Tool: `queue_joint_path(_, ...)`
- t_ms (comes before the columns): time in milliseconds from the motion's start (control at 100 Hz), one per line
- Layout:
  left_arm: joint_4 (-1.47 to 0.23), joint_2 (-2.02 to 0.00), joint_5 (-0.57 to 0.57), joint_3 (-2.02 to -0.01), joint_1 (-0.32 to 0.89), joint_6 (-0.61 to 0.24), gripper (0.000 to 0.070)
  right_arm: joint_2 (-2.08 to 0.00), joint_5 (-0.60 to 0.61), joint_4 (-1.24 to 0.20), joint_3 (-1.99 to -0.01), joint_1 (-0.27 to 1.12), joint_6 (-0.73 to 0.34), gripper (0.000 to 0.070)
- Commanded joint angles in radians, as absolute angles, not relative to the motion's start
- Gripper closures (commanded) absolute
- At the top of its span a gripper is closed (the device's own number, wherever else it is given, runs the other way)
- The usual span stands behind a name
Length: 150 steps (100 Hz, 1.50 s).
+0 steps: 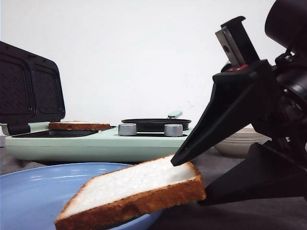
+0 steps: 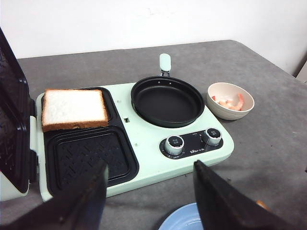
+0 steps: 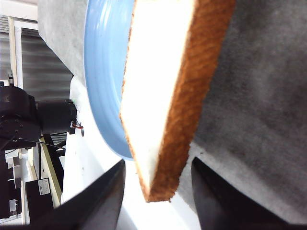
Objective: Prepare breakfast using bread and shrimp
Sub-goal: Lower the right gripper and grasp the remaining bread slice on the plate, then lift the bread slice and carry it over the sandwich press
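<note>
One bread slice (image 1: pixel 132 191) leans on the rim of a blue plate (image 1: pixel 29 191), its right corner hanging off the plate. My right gripper (image 1: pixel 189 182) is open, with one finger on each side of that corner. The right wrist view (image 3: pixel 158 161) shows gaps between the fingers and this slice (image 3: pixel 163 86). A second bread slice (image 2: pixel 73 109) lies in the far tray of the green sandwich maker (image 2: pixel 144 143), also in the front view (image 1: pixel 79 126). Pink shrimp (image 2: pixel 231 102) lie in a beige bowl (image 2: pixel 218 108). My left gripper (image 2: pixel 149 165) is open and empty above the maker's front edge.
The sandwich maker's lid (image 1: pixel 29 91) stands open at the left. A black round pan (image 2: pixel 167 100) sits on its right half, above two knobs (image 2: pixel 175 143). The bowl (image 1: pixel 240 141) stands right of the maker. The blue plate's rim (image 2: pixel 184 220) lies under my left gripper.
</note>
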<state>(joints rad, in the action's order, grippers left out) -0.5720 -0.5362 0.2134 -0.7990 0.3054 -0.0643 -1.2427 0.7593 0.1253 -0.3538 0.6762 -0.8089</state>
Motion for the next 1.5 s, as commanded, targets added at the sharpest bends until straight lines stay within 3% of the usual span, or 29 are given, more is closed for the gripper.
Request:
queue_joint_path(0,-0.562,-0.54,0.218,-0.803,0.309,-0.069,0.0428,-1.255,0.759,0.138,-0.357,0.686,-0.811,0.0435)
queue_joint_path(450,-0.562,-0.54,0.218,-0.803,0.309,-0.073,0.0427,-1.3,0.759,0.173,-0.358,0.686,-0.812,0.0436)
queue_joint_path(560,-0.562,-0.54,0.218,-0.803,0.309,-0.072,0.0428,-1.3,0.761,0.188,-0.358,0.686,-0.818,0.0507)
queue_joint_path(710,-0.561,-0.54,0.218,-0.803,0.309,-0.072,0.0428,-1.3,0.767,0.187,-0.359,0.686,-0.82,0.0507)
queue_joint_path(750,-0.561,-0.54,0.218,-0.803,0.309,-0.072,0.0427,-1.3,0.767,0.187,-0.359,0.686,-0.823,0.0543)
queue_joint_path(820,-0.562,-0.54,0.218,-0.803,0.309,-0.073,0.0428,-1.3,0.768,0.187,-0.359,0.69,-0.823,0.0683)
queue_joint_path(850,-0.562,-0.54,0.218,-0.803,0.309,-0.073,0.0428,-1.3,0.768,0.187,-0.359,0.693,-0.823,0.07)
queue_joint_path(1150,-0.562,-0.54,0.218,-0.803,0.309,-0.073,0.0428,-1.296,0.786,0.214,-0.36,0.706,-0.826,0.07)
queue_joint_path(1490,-0.562,-0.54,0.218,-0.803,0.309,-0.073,0.0428,-1.252,0.797,0.321,-0.436,0.706,-0.937,0.07)
